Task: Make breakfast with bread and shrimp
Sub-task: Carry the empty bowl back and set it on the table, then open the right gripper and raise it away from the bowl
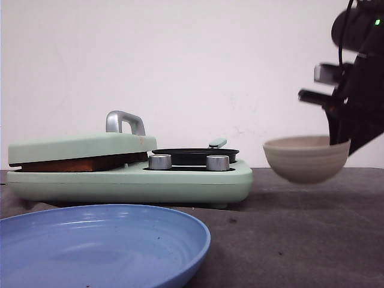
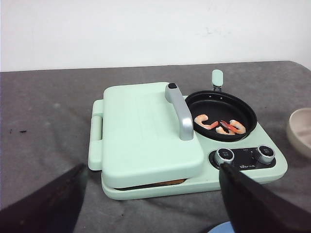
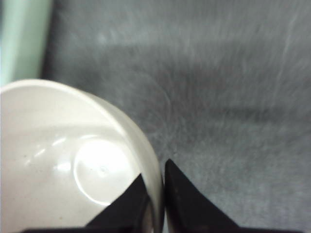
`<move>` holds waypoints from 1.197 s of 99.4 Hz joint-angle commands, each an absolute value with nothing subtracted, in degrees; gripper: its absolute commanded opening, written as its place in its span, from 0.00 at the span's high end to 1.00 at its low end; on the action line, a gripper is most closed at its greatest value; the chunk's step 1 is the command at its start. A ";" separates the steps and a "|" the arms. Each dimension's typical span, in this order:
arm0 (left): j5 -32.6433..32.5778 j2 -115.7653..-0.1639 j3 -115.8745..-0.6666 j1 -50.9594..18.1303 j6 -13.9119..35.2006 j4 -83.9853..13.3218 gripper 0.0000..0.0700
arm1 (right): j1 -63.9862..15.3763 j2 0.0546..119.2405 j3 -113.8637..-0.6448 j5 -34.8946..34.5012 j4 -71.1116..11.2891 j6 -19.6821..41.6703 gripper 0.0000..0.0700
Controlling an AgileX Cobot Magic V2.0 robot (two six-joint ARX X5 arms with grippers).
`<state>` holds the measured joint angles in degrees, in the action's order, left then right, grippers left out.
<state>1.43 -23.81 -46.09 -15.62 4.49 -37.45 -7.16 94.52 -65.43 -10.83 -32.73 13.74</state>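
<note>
The shrimp (image 2: 219, 125), a few pinkish-red and whitish pieces, lie in the black round pan (image 2: 221, 115) on the right side of the mint-green cooker (image 2: 146, 136). The bread shows only as a brown crust edge (image 1: 84, 163) under the cooker's shut lid, also in the left wrist view (image 2: 165, 183). My right gripper (image 3: 156, 184) is shut on the rim of the empty beige bowl (image 3: 73, 160), held just above the table right of the cooker in the front view (image 1: 306, 157). My left gripper (image 2: 150, 204) is open and empty, in front of the cooker.
A blue plate (image 1: 96, 240) lies at the table's near edge in front of the cooker. Two silver knobs (image 1: 159, 161) sit on the cooker's front. The lid has a silver handle (image 1: 125, 122). Dark grey table (image 1: 312, 228) lies right of the cooker.
</note>
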 commanded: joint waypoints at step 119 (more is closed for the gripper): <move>1.48 -23.92 -46.41 -15.77 4.75 -39.24 0.33 | -6.90 97.27 -66.43 -12.03 -29.71 8.64 0.42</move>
